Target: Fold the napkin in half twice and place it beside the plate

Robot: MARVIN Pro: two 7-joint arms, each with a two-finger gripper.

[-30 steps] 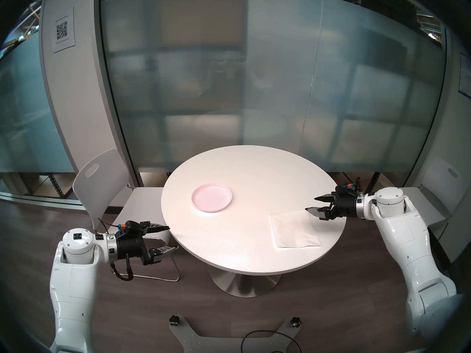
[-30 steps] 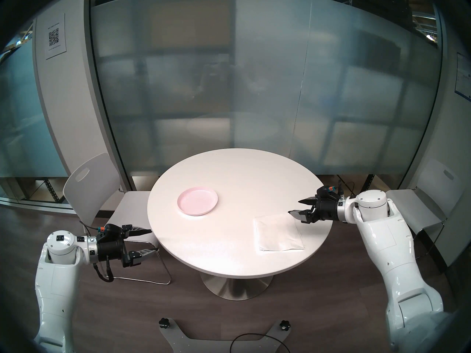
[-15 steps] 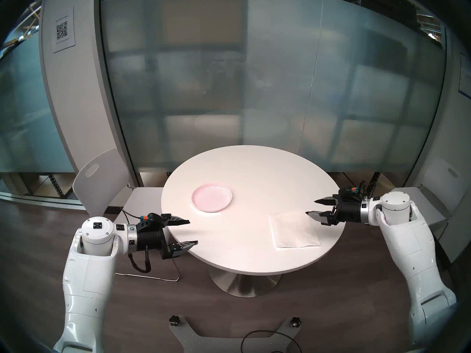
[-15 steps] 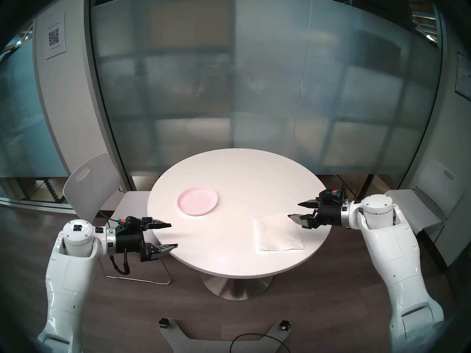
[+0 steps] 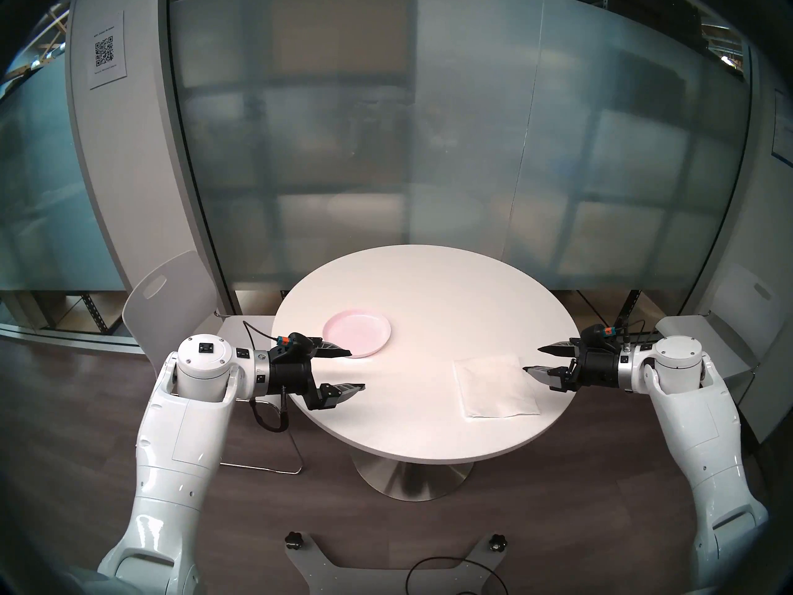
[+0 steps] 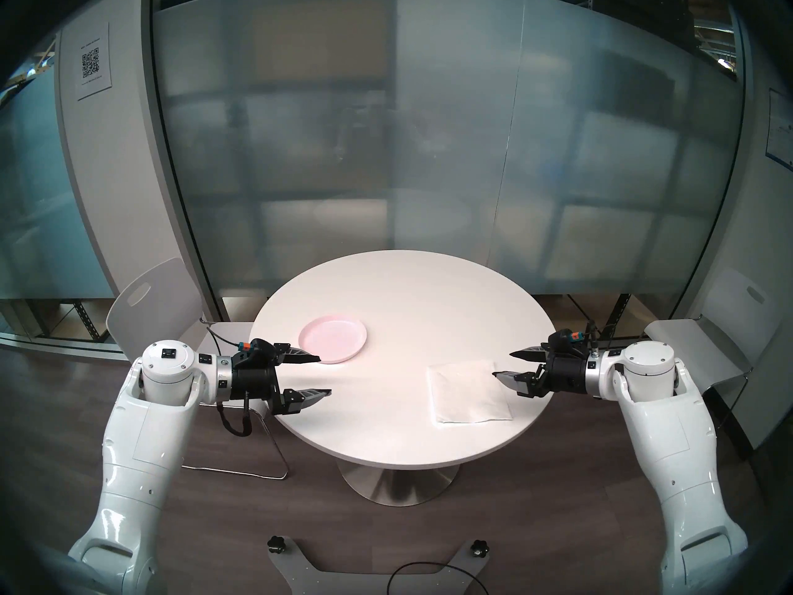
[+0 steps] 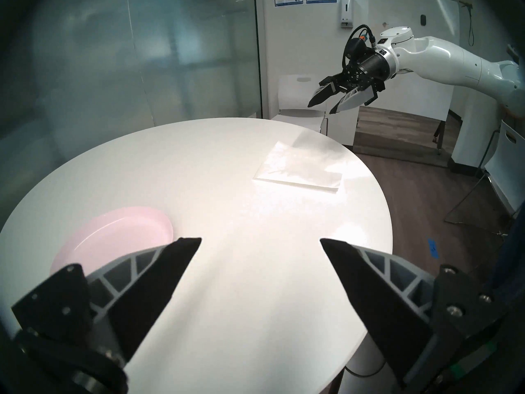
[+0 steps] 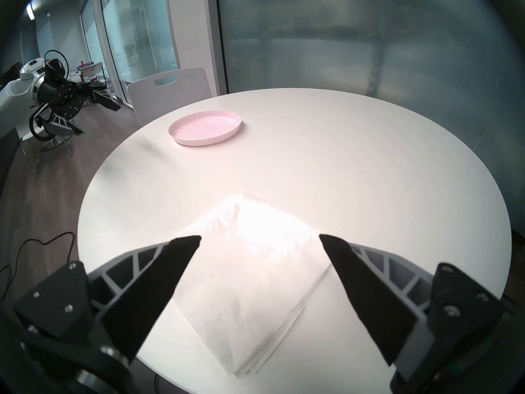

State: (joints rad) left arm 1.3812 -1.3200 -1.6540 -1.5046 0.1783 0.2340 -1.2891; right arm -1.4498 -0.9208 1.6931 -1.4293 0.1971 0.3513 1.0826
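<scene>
The white napkin lies flat on the right front of the round white table, with layered edges showing along its near side. The pale pink plate sits left of centre, well apart from the napkin. My right gripper hovers open just off the napkin's right edge, its fingers spread above the sheet and holding nothing. Over the table's left side my left gripper is open and empty, its far finger right in front of the plate's near rim.
One white chair stands left of the table and another on the right, behind my right arm. A frosted glass wall runs behind the table. A black cable lies on the dark wood floor near the robot's base.
My left arm has swung in from beside the table to over its left side, near the plate. My right gripper has drifted slightly right and nearer. Both stayed open; the napkin and plate did not move.
</scene>
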